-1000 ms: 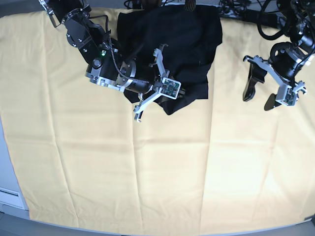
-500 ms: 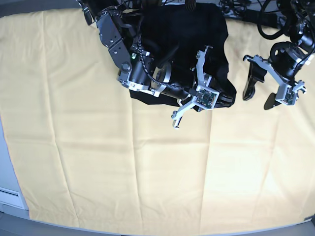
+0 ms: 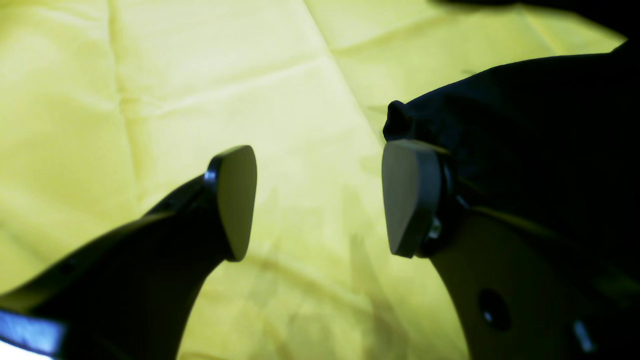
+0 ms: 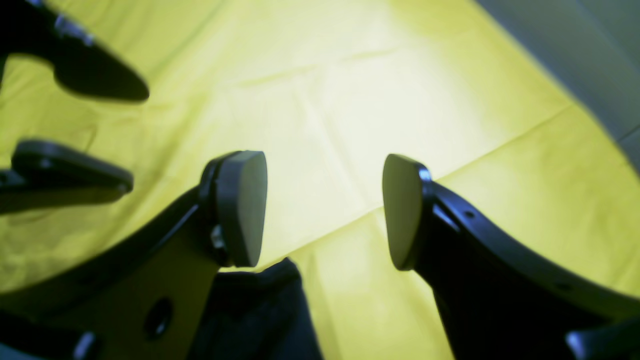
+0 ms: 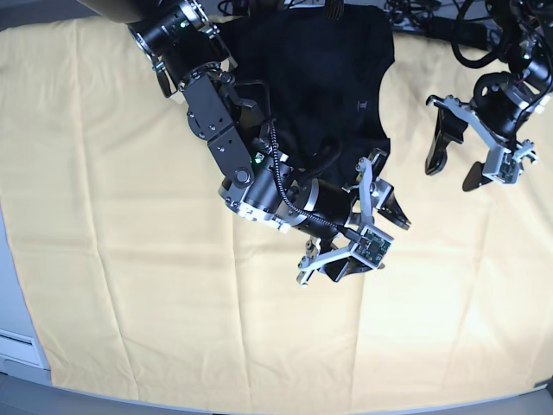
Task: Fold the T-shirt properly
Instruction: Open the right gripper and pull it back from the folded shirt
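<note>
With both grippers spread and empty, right (image 5: 367, 220) over the shirt's (image 5: 320, 78) near edge and left (image 5: 462, 164) beside it above the cloth (image 5: 130, 285), you can withdraw without snagging or rumpling that loose edge.

The right arm reaches out over the table cloth (image 5: 130, 259), its right gripper (image 5: 367, 238) spread wide and empty. The left gripper (image 5: 456, 164) hovers above the bare cloth beside the shirt, jaws apart, empty.
</note>
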You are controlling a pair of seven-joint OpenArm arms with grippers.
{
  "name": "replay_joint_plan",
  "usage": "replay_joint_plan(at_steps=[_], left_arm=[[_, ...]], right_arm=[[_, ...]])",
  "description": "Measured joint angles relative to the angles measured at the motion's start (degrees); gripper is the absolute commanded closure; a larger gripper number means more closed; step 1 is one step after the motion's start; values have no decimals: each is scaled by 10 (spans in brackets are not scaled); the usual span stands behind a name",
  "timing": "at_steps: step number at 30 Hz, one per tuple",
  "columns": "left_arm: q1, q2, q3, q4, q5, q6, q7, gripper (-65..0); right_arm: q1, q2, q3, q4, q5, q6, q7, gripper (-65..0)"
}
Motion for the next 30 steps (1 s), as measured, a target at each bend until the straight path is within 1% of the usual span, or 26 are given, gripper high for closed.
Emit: replay_joint_plan(at_steps=[1, 2, 3, 4, 5, 6, 7, 8, 9, 11, 13, 14, 15, 17, 19, 21, 23, 26, 27, 28, 29, 30], left_arm=[[0, 0, 0, 0, 0, 0, 0, -342], [0, 0, 0, 0, 0, -2, 0, -254], [0, 0, 0, 0, 0, -13, -1, -143], [0, 0, 0, 0, -1, -16, 2, -25], [0, 0, 0, 0, 0, -19, 4, 0], [0, -2, 0, 0, 0, -18, 4, 0], [0, -7, 0, 0, 0, -18, 5, 0], [0, -14, 0, 0, -1, -18, 4, 0], [0, -19, 0, 0, -9, -18, 4, 0], [0, -27, 0, 0, -18, -34, 7, 0], [0, -35, 0, 0, -38, -46, 18, 0], [0, -39, 0, 0, -49, -57, 20, 0], [0, -41, 0, 0, -58, -65, 21, 0], [0, -44, 0, 0, -65, -70, 21, 0], [0, -46, 0, 0, -65, -70, 21, 0], [0, -48, 0, 0, -65, -70, 22, 0], [0, -47, 0, 0, -64, -70, 22, 0], [2, -48, 0, 0, -64, -69, 21, 0], [8, -48, 0, 0, -64, -69, 20, 0], [12, -47, 0, 0, -65, -70, 20, 0], [19, -47, 0, 0, -65, -69, 20, 0], [23, -47, 0, 0, -65, -70, 22, 0]], right_arm=[[1, 0, 0, 14, 0, -4, -7, -375], [0, 0, 0, 27, -9, -8, -10, -357], [-2, 3, -1, 36, -19, -12, -17, -326], [-5, 8, -2, 41, -35, -17, -19, -278], [-9, 14, -2, 41, -53, -23, -21, -210], [-11, 23, -2, 41, -69, -25, -25, -128], [-13, 31, -2, 41, -84, -26, -33, -58], [-15, 41, -2, 41, -89, -29, -42, -25], [-15, 53, -2, 41, -89, -35, -48, -25], [-18, 78, -2, 41, -82, -34, -52, -28], [-27, 104, -2, 41, -78, -25, -54, -30], [-33, 118, -3, 41, -78, -20, -57, -30], [-37, 132, -3, 41, -75, -22, -65, -30], [-39, 159, -3, 41, -76, -24, -76, -30], [-39, 186, -2, 46, -73, -30, -75, -34], [-42, 215, 1, 58, -40, -31, -78, -38], [-45, 239, 11, 63, -9, -28, -87, -64], [-44, 277, 50, 63, 37, -34, -95, -62], [-47, 289, 68, 63, 57, -43, -97, -55], [-51, 298, 89, 63, 78, -43, -95, -36], [-60, 309, 111, 63, 106, -41, -94, -9], [-71, 321, 133, 63, 140, -30, -94, 0]])
